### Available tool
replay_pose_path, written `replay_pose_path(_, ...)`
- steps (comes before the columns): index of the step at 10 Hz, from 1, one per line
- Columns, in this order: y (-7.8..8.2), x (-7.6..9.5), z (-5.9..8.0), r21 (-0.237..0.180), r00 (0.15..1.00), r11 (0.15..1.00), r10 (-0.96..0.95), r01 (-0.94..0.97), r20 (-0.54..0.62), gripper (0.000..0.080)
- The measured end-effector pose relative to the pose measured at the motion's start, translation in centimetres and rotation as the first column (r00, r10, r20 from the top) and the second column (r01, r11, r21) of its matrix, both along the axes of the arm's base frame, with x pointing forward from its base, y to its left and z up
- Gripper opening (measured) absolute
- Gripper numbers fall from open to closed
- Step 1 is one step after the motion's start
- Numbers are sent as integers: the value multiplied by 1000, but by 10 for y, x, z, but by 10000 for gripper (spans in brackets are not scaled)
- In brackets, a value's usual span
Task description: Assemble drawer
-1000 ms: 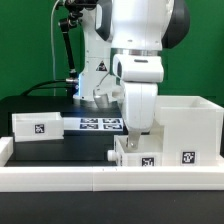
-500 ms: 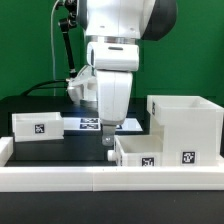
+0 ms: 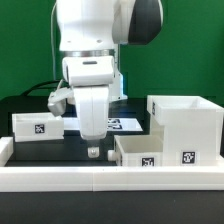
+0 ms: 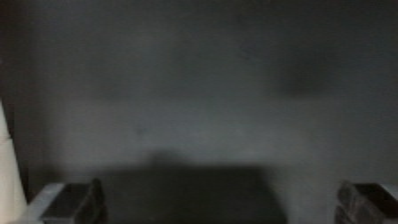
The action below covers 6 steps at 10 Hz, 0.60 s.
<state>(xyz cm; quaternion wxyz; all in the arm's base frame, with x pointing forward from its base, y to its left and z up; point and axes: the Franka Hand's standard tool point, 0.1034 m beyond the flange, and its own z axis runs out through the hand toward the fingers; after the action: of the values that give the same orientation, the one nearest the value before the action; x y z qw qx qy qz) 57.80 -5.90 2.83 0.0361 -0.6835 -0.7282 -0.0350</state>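
Note:
The tall white drawer housing (image 3: pixel 186 122) stands at the exterior view's right. A shallow white tray (image 3: pixel 138 150) sits against its left side, by the front rail. A second tray (image 3: pixel 38 125) with a tag lies at the left. My gripper (image 3: pixel 95 150) hangs low over the black table between the two trays, touching neither. In the wrist view the gripper (image 4: pixel 217 205) is open and empty. Its two fingers (image 4: pixel 71 203) stand far apart over bare dark table.
The marker board (image 3: pixel 122 123) lies flat behind the gripper. A low white rail (image 3: pixel 60 176) borders the table's front edge. A white sliver (image 4: pixel 6 170) shows at the wrist view's edge.
The arm has swung to the exterior view's left, from over the tray beside the housing to the open table between the two trays. The parts have not moved.

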Motion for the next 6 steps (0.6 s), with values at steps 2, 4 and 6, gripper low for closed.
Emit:
replay_pose_path(2,-8,9,-2,75,1000,997,20,-21,9,648)
replay_pose_path(4,-8,11,-3,121,1000,993,5,-4,-9,648)
replay_pose_path(6,6,14,-3,131,1000,991,-18,20,-16,648)
